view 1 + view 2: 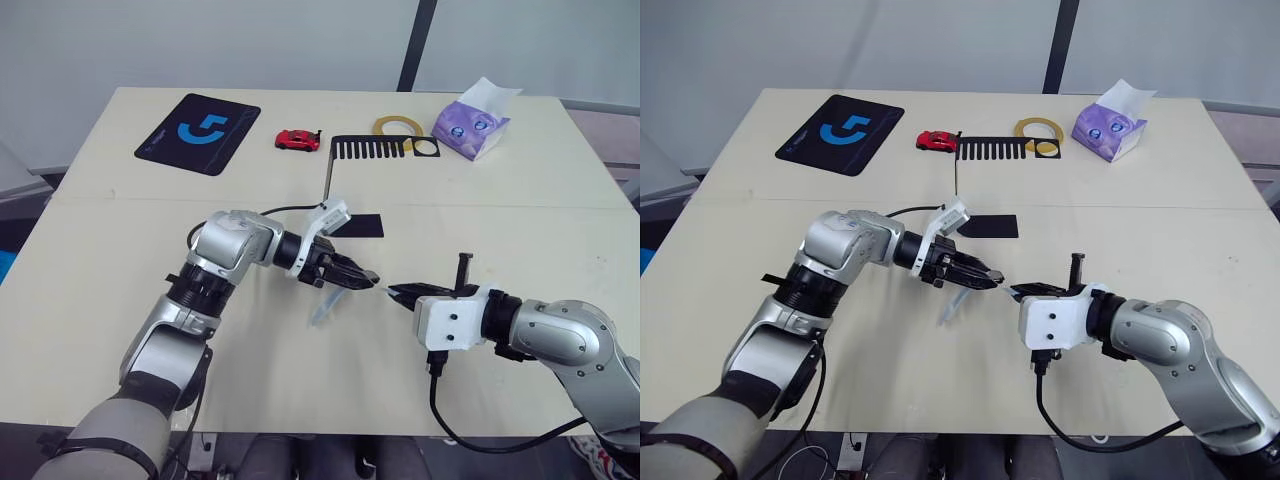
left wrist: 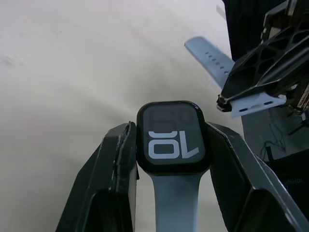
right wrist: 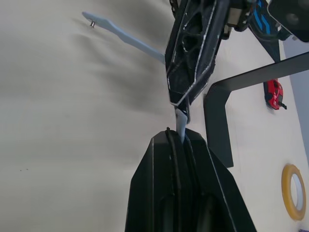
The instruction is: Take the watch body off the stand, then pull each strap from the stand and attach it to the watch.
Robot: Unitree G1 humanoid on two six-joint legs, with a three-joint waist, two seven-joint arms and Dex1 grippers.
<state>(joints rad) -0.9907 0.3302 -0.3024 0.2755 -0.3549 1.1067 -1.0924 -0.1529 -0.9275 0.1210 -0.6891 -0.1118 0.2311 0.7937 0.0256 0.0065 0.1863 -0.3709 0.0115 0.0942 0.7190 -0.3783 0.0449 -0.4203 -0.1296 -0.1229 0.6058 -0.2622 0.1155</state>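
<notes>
My left gripper [image 1: 355, 276] is shut on the watch body [image 2: 171, 137], a black rounded-square case with light marks on its screen. One pale blue-grey strap [image 1: 325, 308] is attached to the case and hangs down toward the table. My right gripper [image 1: 397, 293] is shut on the other strap [image 2: 212, 58], the one with holes. Its free end [image 2: 256, 104] is held close to the watch body, with a short gap in the left wrist view. The black stand [image 1: 370, 147] is behind the grippers with its comb top bare.
A black mouse pad with a blue logo [image 1: 198, 132] lies at the far left. A red toy car [image 1: 297, 140], a yellow tape ring [image 1: 395, 125] and a purple tissue pack [image 1: 472, 122] sit along the far side near the stand.
</notes>
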